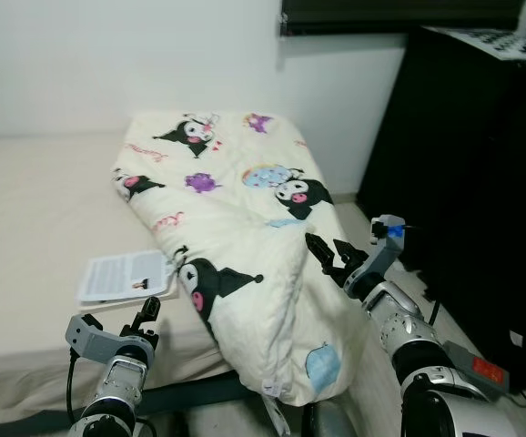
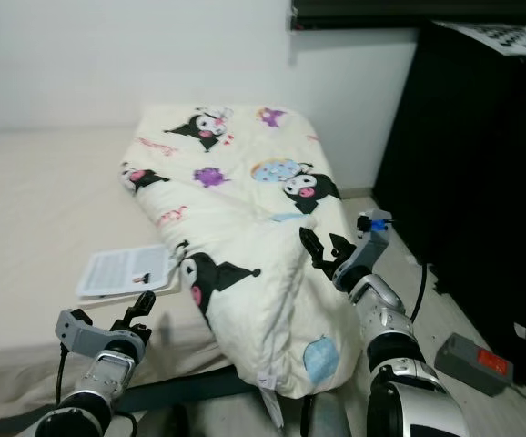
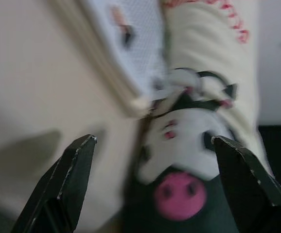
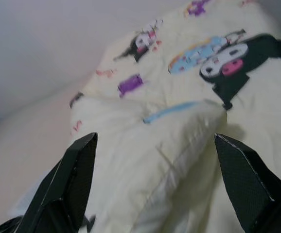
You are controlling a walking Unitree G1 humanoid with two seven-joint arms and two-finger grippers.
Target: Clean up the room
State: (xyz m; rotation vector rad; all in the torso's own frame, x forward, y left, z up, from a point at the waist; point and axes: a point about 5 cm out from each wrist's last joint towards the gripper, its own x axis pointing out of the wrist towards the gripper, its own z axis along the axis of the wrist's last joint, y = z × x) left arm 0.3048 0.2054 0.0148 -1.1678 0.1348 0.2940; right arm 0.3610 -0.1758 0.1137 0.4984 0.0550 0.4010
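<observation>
Both grippers gape: left gripper beside what looks like a booklet, right gripper against the quilt.

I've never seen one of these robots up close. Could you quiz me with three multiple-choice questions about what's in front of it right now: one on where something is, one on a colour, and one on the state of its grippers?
1. Where does the white printed booklet lie?
A. on the floor by the black cabinet
B. on the bed, beside the folded quilt, on the robot's left
C. on top of the quilt

2. What is the quilt's base colour?
A. cream
B. dark blue
C. red

3. How do the fingers of the right gripper stand?
A. clamped on the booklet
B. shut on a corner of the quilt
C. open, holding nothing

Answers:
1 B: the booklet rests on the bed next to the quilt's edge, near the left gripper.
2 A: the fabric is cream with black cartoon figures.
3 C: the right wrist view shows both fingers spread wide with the quilt beyond them.
</observation>
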